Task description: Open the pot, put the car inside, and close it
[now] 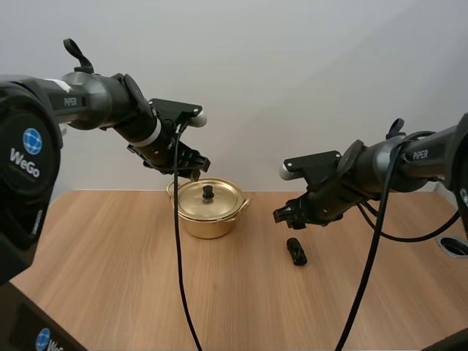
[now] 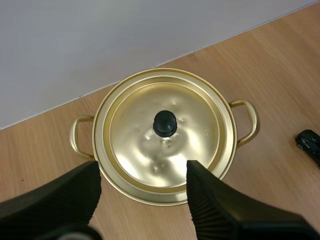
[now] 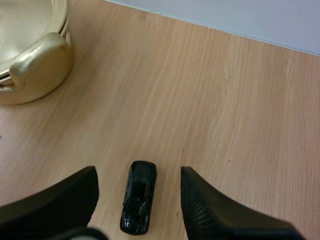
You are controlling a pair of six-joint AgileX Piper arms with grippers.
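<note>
The small black toy car (image 3: 138,197) is lying on the light wooden table (image 1: 110,278), well off to the right of the round golden metal pot (image 1: 208,219). The right gripper (image 3: 138,172) is hanging over the car with its two black fingers standing wide apart. From that arm's own camera the car is lining up with the gap between them, lengthwise, and nothing is touching it. The pot is sitting towards the back of the table with its golden lid (image 2: 165,145) resting on it. The left gripper (image 2: 143,172) is hovering above the pot, its fingers likewise spread, and the lid's black knob (image 2: 165,123) is showing just beyond the gap, clear of both tips. From the high camera the fingertips of both grippers are blending into the dark arms and are hard to pick out. In the right wrist view the pot is being cut off to one loop handle (image 3: 40,60) and a bit of rim. In the left wrist view the car is running off the frame beside the pot's handle.
</note>
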